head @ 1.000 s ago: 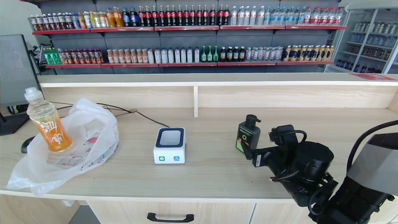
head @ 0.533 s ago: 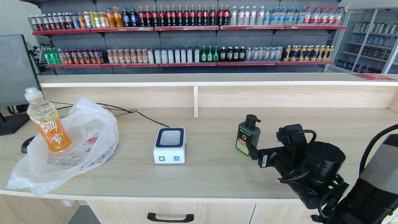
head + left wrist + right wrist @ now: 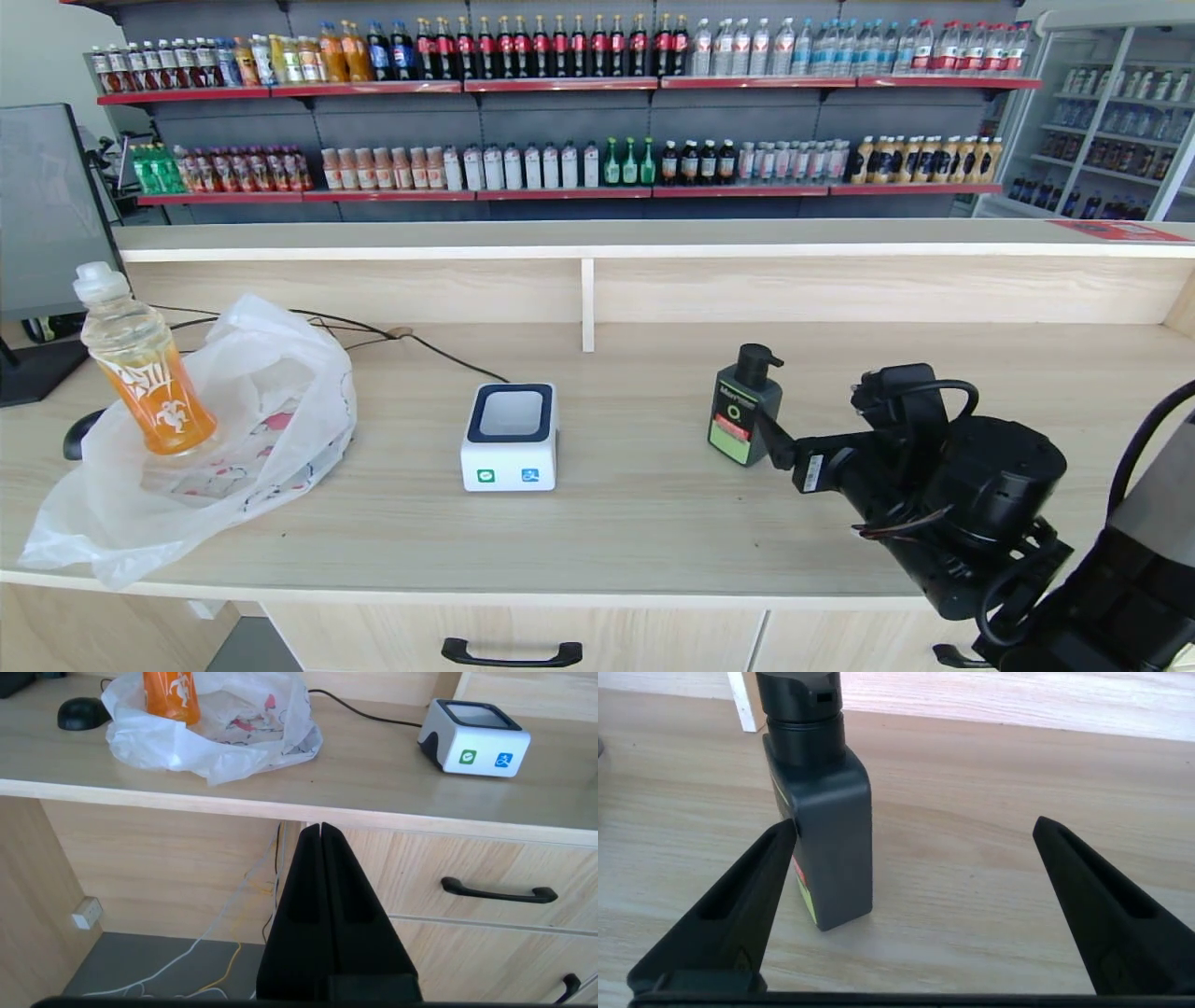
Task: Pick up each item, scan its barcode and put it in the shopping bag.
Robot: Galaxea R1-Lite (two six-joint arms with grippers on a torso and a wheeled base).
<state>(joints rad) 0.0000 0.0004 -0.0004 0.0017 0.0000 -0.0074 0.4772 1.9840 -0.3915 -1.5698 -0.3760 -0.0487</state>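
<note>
My right gripper (image 3: 913, 833) drawn back rightward, spread wide beside boxy matte-dark pump bottle (image 3: 831, 831), perhaps touching; left gripper (image 3: 322, 833) pressed together.

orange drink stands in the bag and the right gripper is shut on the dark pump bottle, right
No: the right gripper is open, not clamped on the dark pump bottle; the right wrist view shows it. The orange drink does stand in the bag.

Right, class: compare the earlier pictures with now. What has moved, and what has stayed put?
The right arm slid toward the robot's right; its open claw now overlaps the dark pump bottle less in the head view. Nothing was gripped or let go. The dark pump bottle, scanner, shopping bag and orange drink stayed put.
</note>
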